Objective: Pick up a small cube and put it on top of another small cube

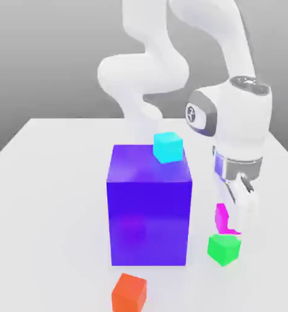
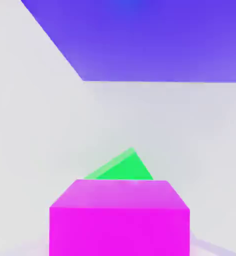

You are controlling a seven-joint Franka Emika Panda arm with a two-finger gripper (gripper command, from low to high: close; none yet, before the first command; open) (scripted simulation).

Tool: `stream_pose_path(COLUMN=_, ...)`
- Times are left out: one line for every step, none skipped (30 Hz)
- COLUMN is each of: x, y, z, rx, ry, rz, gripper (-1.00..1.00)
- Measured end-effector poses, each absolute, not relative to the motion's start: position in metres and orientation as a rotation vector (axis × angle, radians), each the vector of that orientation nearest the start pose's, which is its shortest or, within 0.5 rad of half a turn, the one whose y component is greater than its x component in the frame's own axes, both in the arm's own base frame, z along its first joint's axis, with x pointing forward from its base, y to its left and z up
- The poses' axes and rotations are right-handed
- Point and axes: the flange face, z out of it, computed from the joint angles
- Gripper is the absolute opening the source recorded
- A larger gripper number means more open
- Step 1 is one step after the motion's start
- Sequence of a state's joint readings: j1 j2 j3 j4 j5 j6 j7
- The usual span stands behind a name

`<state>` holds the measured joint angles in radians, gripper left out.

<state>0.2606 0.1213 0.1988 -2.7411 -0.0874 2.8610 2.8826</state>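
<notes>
Underneath everything lies a pale grey table (image 1: 55, 183) against a plain grey backdrop. On it stands a big blue-purple block (image 1: 149, 210) with a cyan cube (image 1: 168, 147) on its top, and an orange-red cube (image 1: 129, 293) sits near the front edge. The end effector (image 1: 237, 226) is clamped on the small magenta cube (image 1: 223, 218), held just above and behind the green cube (image 1: 223, 248) resting on the table.

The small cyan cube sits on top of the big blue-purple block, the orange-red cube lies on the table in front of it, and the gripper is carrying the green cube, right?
Nearly. The gripper is carrying the small magenta-pink cube, not the small green cube, which rests on the white table just below it, as the exterior view shows. The small cyan cube does sit on the big blue-purple block, and the orange-red cube lies in front.
</notes>
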Motion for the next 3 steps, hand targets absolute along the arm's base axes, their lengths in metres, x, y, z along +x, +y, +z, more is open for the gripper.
stream_pose_path(x=0.349, y=0.1814, z=0.1842, rx=-1.224, ry=2.891, rz=0.0, gripper=1.0)
stream_pose_path(x=0.349, y=0.1814, z=0.1842, rx=-1.224, ry=2.891, rz=0.0, gripper=1.0)
stream_pose_path(x=0.349, y=0.1814, z=0.1842, rx=-1.224, ry=2.891, rz=0.0, gripper=1.0)
